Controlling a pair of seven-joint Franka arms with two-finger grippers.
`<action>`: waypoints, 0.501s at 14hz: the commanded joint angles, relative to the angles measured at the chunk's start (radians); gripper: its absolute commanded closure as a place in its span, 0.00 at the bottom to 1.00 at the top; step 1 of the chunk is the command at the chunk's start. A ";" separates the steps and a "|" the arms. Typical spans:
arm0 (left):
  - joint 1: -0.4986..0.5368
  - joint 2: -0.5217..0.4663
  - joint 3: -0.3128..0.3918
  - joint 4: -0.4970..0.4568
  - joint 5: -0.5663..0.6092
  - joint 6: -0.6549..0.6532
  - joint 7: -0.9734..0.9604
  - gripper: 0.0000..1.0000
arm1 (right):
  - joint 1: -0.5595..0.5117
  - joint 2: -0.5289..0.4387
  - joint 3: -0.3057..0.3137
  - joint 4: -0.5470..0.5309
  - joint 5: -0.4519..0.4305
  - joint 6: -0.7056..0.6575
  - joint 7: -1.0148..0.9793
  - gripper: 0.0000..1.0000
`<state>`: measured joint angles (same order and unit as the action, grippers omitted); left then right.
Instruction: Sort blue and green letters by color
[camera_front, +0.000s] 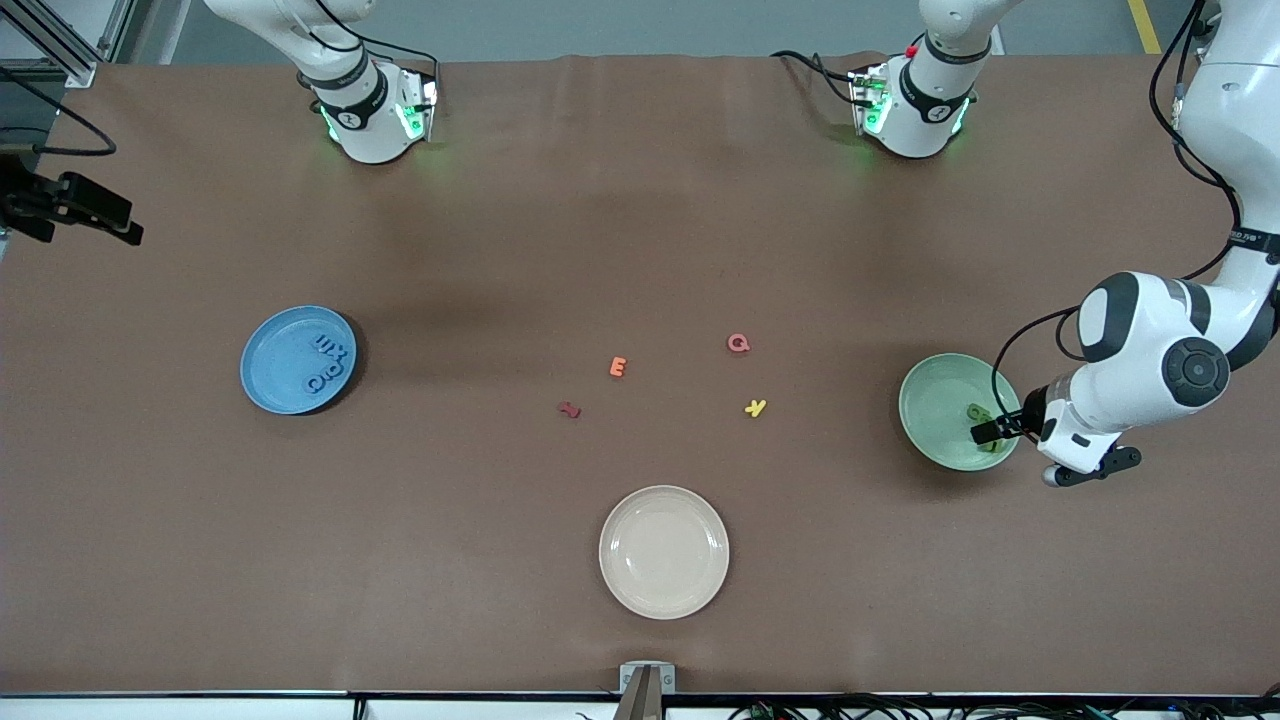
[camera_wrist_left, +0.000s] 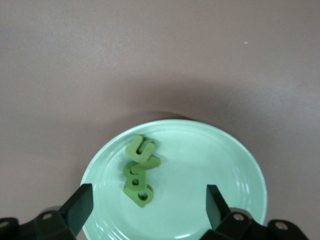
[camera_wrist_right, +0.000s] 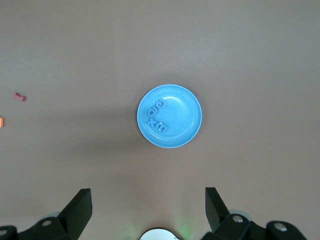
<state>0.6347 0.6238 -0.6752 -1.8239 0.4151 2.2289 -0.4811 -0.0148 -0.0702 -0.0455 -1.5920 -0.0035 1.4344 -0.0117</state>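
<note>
Writing shows on the toys, among them orange E (camera_front: 618, 367) and pink Q (camera_front: 738, 343). Blue letters (camera_front: 330, 364) lie in the blue plate (camera_front: 275, 385); green letters (camera_wrist_left: 138, 170), overlapping and unreadable, lie in the green plate (camera_wrist_left: 220, 155) under the left gripper (camera_wrist_left: 147, 202), jaws wide, empty. Right gripper (camera_wrist_right: 147, 202) waits high, spread wide.

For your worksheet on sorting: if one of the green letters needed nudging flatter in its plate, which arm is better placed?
Left. The left gripper hangs open right over the green plate, above the green letters. The right gripper, open, is high above the blue plate.
</note>
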 joint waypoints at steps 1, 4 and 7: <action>-0.001 -0.053 -0.042 0.015 0.014 -0.055 -0.005 0.01 | -0.004 -0.062 0.006 -0.066 0.000 0.017 -0.001 0.00; 0.000 -0.119 -0.098 0.069 0.017 -0.179 0.006 0.01 | -0.002 -0.085 0.006 -0.066 0.000 0.014 -0.001 0.00; 0.002 -0.159 -0.158 0.185 0.017 -0.340 0.041 0.01 | -0.004 -0.083 0.004 -0.066 0.002 0.023 -0.001 0.00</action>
<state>0.6335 0.4986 -0.8042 -1.7018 0.4154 1.9886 -0.4706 -0.0147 -0.1282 -0.0453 -1.6277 -0.0035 1.4399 -0.0117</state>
